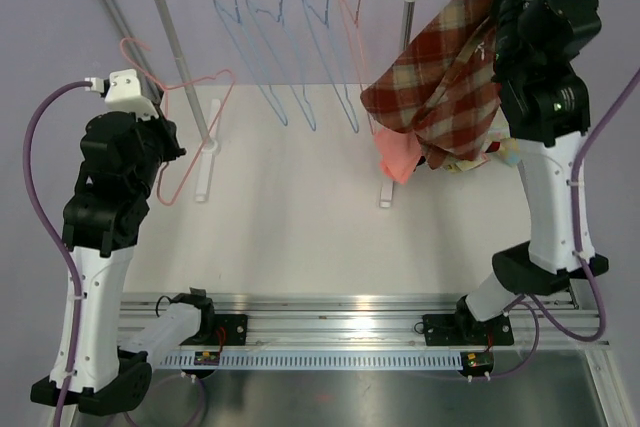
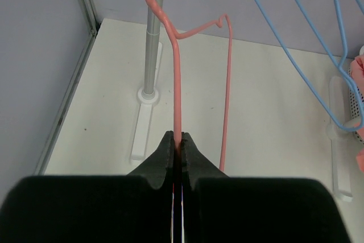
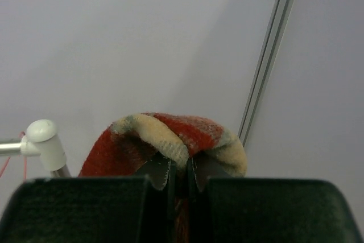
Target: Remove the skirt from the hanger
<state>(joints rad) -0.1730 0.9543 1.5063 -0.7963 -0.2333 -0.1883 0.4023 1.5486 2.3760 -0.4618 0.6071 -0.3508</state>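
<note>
Both left arm (image 1: 96,287) and right arm (image 1: 550,197) showing white lower links and bulky black joint housings. Purple cables (image 1: 29,147) trailing alongside each. White camera cap (image 1: 128,87) sitting on near-left wrist. Green light (image 1: 553,104) glowing on far-right black housing. Black toothed fingers ending left gripper (image 2: 177,140) and right gripper (image 3: 177,168).

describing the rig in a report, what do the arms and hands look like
Left arm and right arm: white lower links, bulky black joints, a purple cable each. Left hand and right hand: black fingers with toothed edges.
</note>
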